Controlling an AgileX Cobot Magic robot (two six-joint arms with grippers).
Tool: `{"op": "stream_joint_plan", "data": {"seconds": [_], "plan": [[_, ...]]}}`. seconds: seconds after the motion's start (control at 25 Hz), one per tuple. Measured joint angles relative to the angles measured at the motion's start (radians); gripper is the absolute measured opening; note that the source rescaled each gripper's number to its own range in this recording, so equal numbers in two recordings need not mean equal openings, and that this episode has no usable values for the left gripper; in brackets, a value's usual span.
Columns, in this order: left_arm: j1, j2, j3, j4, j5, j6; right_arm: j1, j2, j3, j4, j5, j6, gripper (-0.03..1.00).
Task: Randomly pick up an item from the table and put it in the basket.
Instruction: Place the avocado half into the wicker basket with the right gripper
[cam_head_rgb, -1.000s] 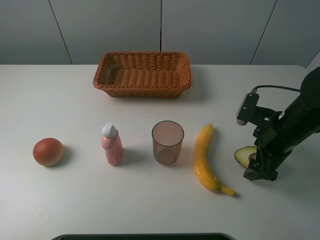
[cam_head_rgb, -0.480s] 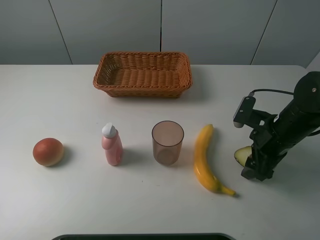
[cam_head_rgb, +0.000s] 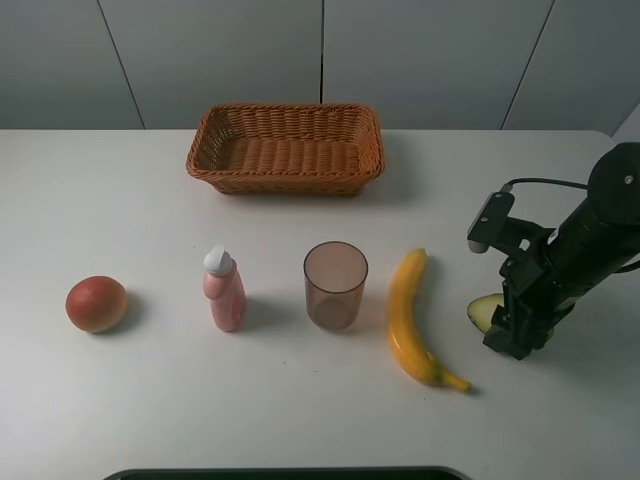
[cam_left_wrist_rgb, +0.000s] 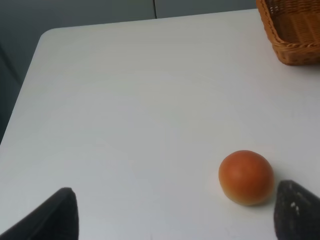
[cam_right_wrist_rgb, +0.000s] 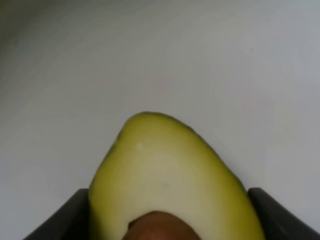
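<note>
**A robotics lab test bench**

A large plain white tabletop (cam_head_rgb: 120, 200) stands against bare grey wall panels (cam_head_rgb: 220, 60) split by thin dark seams. A black jointed robot arm (cam_head_rgb: 590, 240), with a small grey camera box (cam_head_rgb: 487, 222) and a loose black cable (cam_head_rgb: 545, 182), reaches over its right side. Goods are laid out like test props in one neat row: a round reddish-orange fruit (cam_head_rgb: 96, 303), a small pink bottle with a white cap (cam_head_rgb: 224, 290), a translucent brownish cup (cam_head_rgb: 335, 285), a yellow banana (cam_head_rgb: 407, 315) and a halved green avocado (cam_head_rgb: 485, 308). A rectangular brown wicker basket (cam_head_rgb: 285, 183) sits behind them.
</note>
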Motion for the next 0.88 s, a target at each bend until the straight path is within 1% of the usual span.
{"op": "stream_joint_plan", "data": {"seconds": [0.12,0.32,0.48,0.6,0.72,0.88], "plan": [[0.000,0.000,0.000,0.000,0.000,0.000,0.000,0.002,-0.032,-0.009,0.055,0.004,0.01],[0.000,0.000,0.000,0.000,0.000,0.000,0.000,-0.011,-0.161,-0.020,0.218,0.018,0.01],[0.000,0.000,0.000,0.000,0.000,0.000,0.000,-0.052,-0.350,-0.020,0.321,0.045,0.01],[0.000,0.000,0.000,0.000,0.000,0.000,0.001,-0.065,-0.513,0.006,0.386,0.052,0.01],[0.000,0.000,0.000,0.000,0.000,0.000,0.001,-0.068,-0.652,0.033,0.417,0.052,0.01],[0.000,0.000,0.000,0.000,0.000,0.000,0.001,-0.046,-0.803,0.079,0.428,0.048,0.01]]}}
